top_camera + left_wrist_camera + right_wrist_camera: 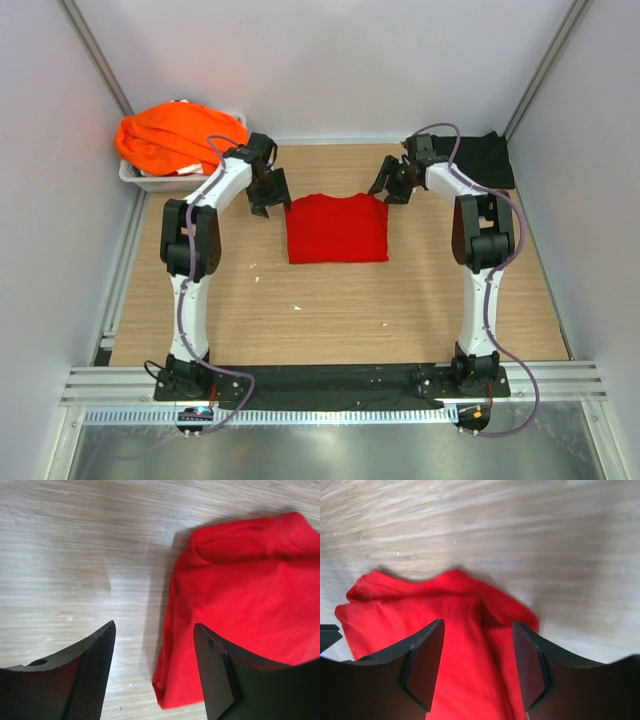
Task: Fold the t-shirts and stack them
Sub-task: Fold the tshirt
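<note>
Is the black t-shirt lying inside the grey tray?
No, the black t-shirt lies on the table at the far right; the grey tray at the far left holds orange t-shirts.

Light is bright, even and diffuse from overhead. In the top external view the red t-shirt (337, 229) is saturated and sharp, with only faint shadows beside it on the wooden surface (350, 300). From the left wrist, a soft shadow edges the red t-shirt. The left gripper (154, 625) and right gripper (478, 622) render nearly black. In the right wrist view the wood beyond the red t-shirt is slightly blurred.
</note>
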{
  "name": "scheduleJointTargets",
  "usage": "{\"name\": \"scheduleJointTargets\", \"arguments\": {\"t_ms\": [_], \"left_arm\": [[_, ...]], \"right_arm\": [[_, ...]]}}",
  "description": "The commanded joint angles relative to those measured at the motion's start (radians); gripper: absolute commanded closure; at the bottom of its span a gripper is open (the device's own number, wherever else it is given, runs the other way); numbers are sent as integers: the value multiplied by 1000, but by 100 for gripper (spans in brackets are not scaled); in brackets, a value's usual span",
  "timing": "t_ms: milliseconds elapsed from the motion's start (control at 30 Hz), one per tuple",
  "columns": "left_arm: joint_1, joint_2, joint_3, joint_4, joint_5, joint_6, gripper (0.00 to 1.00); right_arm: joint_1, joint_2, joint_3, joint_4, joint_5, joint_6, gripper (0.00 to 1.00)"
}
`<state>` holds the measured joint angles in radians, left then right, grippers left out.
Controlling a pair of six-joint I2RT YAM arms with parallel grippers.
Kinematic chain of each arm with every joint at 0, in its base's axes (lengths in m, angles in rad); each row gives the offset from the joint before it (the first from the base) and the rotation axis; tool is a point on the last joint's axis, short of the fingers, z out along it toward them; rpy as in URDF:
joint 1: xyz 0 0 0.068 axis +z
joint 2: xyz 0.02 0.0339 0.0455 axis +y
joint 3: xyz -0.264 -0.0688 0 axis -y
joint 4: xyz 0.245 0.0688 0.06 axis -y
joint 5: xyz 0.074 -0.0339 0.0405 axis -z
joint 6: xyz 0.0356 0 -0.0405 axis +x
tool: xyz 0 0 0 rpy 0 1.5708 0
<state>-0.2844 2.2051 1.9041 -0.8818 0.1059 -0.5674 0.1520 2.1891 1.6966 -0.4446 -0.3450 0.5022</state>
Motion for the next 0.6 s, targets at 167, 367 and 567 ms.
{"name": "scheduleJointTargets", "arguments": {"t_ms": [167, 367, 567], "left_arm": [[13, 47, 18, 83, 2, -9, 38], [13, 54, -7, 113, 8, -25, 43], [13, 54, -8, 124, 9, -34, 46]], "right_arm": [[11, 78, 117, 17, -66, -37, 44], [20, 70, 97, 29, -51, -50, 48], [21, 64, 126, 6, -19, -73, 48]]}}
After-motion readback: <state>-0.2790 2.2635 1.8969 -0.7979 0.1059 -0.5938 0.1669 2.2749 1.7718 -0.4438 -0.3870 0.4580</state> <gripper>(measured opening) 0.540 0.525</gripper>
